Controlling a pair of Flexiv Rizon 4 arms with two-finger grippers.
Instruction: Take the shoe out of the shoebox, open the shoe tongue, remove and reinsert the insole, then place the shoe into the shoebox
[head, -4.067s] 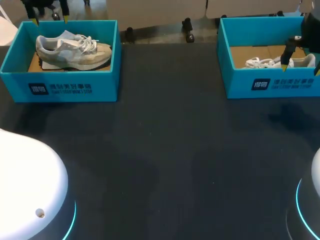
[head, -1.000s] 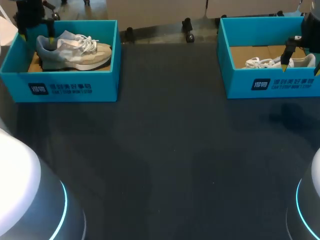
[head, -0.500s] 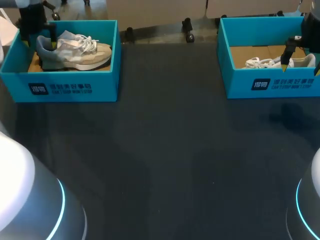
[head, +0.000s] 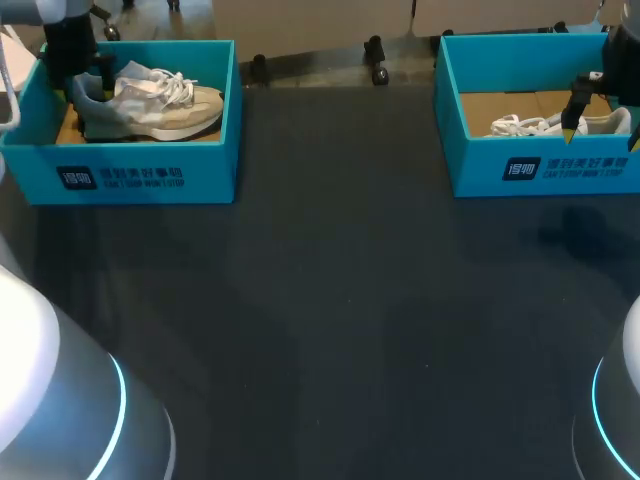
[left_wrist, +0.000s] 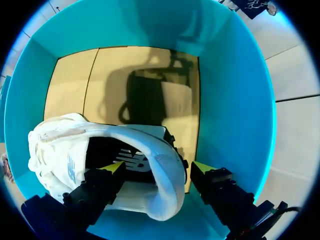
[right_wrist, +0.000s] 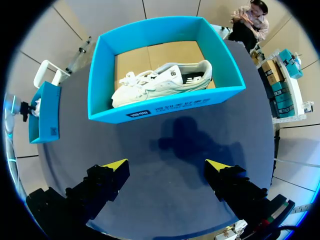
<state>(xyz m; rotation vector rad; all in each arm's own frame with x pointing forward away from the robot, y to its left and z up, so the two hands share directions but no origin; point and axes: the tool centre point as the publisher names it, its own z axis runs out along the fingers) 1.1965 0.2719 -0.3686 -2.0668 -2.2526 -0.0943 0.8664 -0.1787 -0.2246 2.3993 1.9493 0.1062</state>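
The shoe (head: 150, 100) sits in the teal shoebox (head: 130, 172) at the far left corner of the surface (head: 340, 300), toe toward the middle and heel at the box's left end. The left gripper (left_wrist: 157, 168) is down inside the box right at the heel. Its fingers are apart, one yellow tip dipped into the shoe's opening and the other outside behind the heel, so the heel wall is between them but not pinched as far as I can see. The right gripper (right_wrist: 167, 167) hangs over the dark surface with its fingers wide apart and nothing in them. It's just in front of a second teal box (right_wrist: 165, 107) with another white shoe (right_wrist: 160, 82) in it.
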